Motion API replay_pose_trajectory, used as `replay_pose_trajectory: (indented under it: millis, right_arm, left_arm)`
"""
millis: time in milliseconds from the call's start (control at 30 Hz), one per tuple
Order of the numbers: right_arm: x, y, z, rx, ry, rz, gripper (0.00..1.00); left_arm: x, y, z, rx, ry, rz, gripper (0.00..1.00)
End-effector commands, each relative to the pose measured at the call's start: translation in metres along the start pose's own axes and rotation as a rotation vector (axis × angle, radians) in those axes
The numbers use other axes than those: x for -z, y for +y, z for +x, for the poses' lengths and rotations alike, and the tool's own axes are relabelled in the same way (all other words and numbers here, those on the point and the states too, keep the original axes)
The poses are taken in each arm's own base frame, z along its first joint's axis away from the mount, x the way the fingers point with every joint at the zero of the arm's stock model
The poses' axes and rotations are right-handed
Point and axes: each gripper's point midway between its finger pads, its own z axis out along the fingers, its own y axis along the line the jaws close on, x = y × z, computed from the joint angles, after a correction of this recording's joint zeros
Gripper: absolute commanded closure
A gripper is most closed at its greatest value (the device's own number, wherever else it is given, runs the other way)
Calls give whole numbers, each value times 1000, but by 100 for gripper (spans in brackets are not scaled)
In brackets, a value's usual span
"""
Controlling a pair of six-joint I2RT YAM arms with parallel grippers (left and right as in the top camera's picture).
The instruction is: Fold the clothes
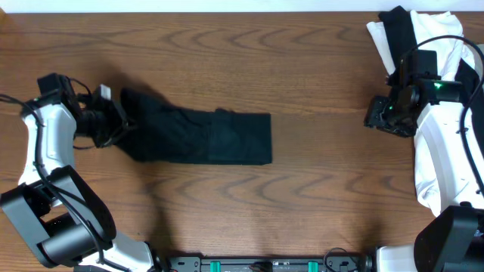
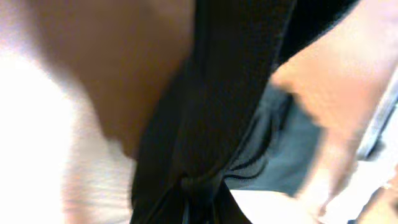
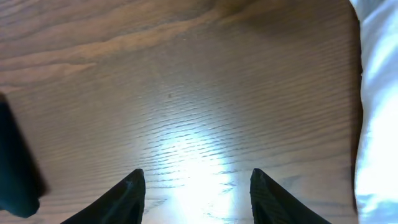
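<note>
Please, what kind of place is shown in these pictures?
Probably a robot test bench, not a home. A left arm and a right arm work at a wood-grain table. A black garment lies in the middle, and a pile of black and white clothes sits at the far right corner.

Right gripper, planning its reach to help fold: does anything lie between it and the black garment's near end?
Nothing visible does. Only open table wood lies between the right gripper and the black garment.
</note>
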Motion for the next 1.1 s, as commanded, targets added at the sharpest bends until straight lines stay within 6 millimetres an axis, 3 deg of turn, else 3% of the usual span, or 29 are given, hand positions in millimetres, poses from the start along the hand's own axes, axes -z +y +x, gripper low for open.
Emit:
replay_pose_trajectory:
  millis: [0,333,533,633,800,933,1067]
  right_arm:
    - [7,-4,-1,8,-20,5,47]
    - [6,-5,3,8,-2,8,48]
    - [6,-6,5,8,8,11,47]
    - [6,-5,5,8,8,11,47]
    - [6,-5,7,9,14,11,47]
    - [7,-6,9,8,24,14,47]
    - [6,-6,11,12,29,15,47]
  left_arm:
    - [12,-62,2,-68,8,225,94]
    - [-31,-140,61,-297,171,250,94]
    - [-70,-143,92,-478,196,4,93]
    - [-83,-157,110,-560,211,-17,93]
    - [-97,-181,131,-593,213,2,93]
    - [-103,-188,137,-614,198,-18,93]
    - [-107,-196,144,-623,195,-6,83]
